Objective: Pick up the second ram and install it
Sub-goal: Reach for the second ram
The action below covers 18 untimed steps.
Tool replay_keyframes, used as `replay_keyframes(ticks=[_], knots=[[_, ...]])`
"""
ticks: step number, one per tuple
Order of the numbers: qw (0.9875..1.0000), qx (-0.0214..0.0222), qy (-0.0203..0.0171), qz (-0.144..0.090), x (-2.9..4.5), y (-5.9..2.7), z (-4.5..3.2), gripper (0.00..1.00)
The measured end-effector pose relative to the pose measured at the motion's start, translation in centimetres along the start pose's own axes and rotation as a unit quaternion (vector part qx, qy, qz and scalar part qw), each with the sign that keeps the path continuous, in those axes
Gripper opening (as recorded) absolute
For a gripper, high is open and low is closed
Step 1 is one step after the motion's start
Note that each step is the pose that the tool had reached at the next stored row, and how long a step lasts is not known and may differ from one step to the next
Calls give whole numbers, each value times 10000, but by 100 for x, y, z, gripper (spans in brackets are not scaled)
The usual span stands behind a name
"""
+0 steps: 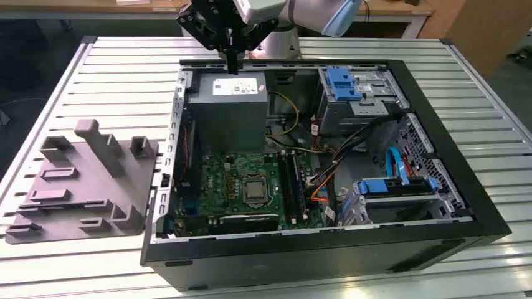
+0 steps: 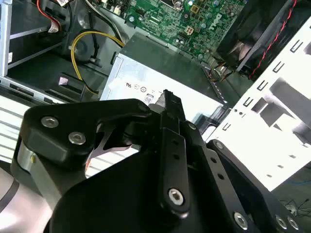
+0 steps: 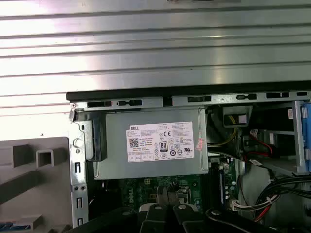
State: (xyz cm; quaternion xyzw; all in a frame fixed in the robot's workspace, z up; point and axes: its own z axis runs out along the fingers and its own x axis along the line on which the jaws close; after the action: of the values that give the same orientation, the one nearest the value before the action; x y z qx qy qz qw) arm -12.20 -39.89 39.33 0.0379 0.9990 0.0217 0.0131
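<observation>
The pincer, its fingers drawn together, hovers above the power supply of an open computer case, near the table edge by the arm's base. Dark memory slots lie mid-motherboard, well apart from it. Whether the second ram sits there I cannot tell.

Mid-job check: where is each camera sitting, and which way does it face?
Exterior view: off the arm, raised, looking down into the open computer case; the gripper hangs over the power supply.
First wrist view: on the wrist, looking down past the gripper at the power supply.
Second wrist view: close behind the gripper, facing the motherboard.
All share the power supply.
</observation>
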Motion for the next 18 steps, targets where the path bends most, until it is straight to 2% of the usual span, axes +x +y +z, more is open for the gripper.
replay_keyframes(ticks=[11, 18], knots=[[10000, 2, 1, 1, 5, 0, -1, 10], [10000, 0, -1, 0, 83, -6, -3, 10]])
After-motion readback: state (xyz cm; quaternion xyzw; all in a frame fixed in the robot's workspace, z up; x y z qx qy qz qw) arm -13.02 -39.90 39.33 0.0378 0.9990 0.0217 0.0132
